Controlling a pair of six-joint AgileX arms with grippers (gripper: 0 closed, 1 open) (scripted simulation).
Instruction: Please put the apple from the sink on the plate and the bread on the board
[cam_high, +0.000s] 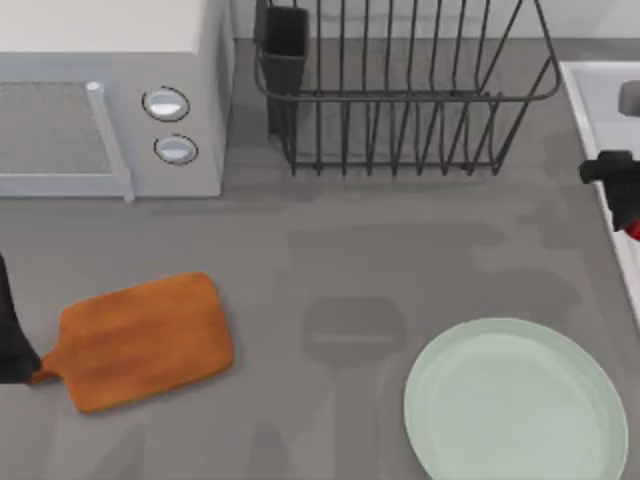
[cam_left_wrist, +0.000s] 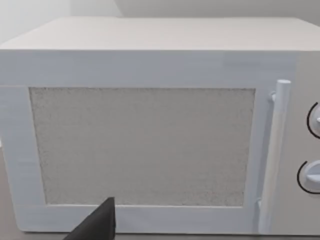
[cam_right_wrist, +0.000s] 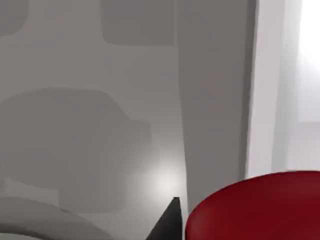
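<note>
At three o'clock, by the sink (cam_high: 600, 90) rim, right gripper (cam_high: 625, 205) holds the apple (cam_right_wrist: 255, 207); left gripper's (cam_high: 12, 335) grip state can't be told, at nine o'clock.

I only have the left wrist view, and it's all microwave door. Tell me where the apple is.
Observer: The apple is at the table's right edge, right against the right gripper, by the rim of the sink.
Operator: Give me the plate's state.
Observer: The plate lies at the table's front right with nothing on it.
Operator: Now place my left arm.
Observer: The left gripper is at the table's left edge, beside the handle of the board.
</note>
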